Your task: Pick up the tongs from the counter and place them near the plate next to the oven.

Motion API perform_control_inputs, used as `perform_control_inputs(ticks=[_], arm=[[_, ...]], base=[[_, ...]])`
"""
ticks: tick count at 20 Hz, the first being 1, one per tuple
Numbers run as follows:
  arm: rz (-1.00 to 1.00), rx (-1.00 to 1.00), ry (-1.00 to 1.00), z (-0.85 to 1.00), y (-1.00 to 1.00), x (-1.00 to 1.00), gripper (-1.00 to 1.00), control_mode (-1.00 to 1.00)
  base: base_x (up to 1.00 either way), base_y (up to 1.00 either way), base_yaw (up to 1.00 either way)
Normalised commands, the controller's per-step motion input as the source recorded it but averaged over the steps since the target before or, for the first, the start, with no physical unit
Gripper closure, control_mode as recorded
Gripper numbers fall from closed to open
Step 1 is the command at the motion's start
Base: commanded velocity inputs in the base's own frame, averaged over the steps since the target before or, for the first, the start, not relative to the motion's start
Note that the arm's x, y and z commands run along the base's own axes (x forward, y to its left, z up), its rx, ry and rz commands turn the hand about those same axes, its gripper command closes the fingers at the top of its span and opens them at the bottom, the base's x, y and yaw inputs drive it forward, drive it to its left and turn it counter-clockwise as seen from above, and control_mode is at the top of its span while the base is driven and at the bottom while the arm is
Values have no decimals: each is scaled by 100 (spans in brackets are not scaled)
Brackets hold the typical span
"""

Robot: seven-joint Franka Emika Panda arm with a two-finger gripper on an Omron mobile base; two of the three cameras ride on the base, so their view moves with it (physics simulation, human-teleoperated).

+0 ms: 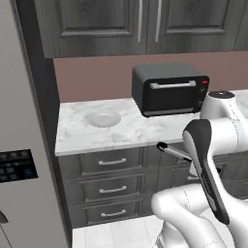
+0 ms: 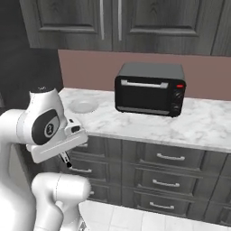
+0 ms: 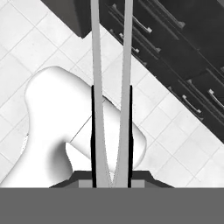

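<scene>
Pincer state: your white arm's 2-finger pincer (image 3: pixel 112 177) was clenched on the slim black-and-silver tongs (image 3: pixel 111 87).
Tongs position: they were carried in the air below the white marble tabletop (image 1: pixel 126 131), in front of the dark drawers.
Long axis: the 2 silver blades ran crosswise to the pincer's own line.
Target bearing: the small pale round plate (image 1: pixel 102 118) lay up and left of the pincer, just beside the dark grey toaster oven (image 1: pixel 169 88).

Dark grey cabinets (image 1: pixel 121 22) and drawers (image 2: pixel 167 167) frame a dusky pink backsplash (image 1: pixel 92 77) above white floor tiles (image 3: pixel 26 48).
</scene>
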Motion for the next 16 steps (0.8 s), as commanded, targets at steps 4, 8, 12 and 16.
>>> perform_control_inputs(ticks=[4,8,12,16], arm=[[0,0,0,0,0,0,100,100],[0,0,0,0,0,0,100,100],[0,0,0,0,0,0,100,100],[0,0,0,0,0,0,100,100]], base=[[92,3,0],[49,26,-2],[42,11,0],[49,14,0]])
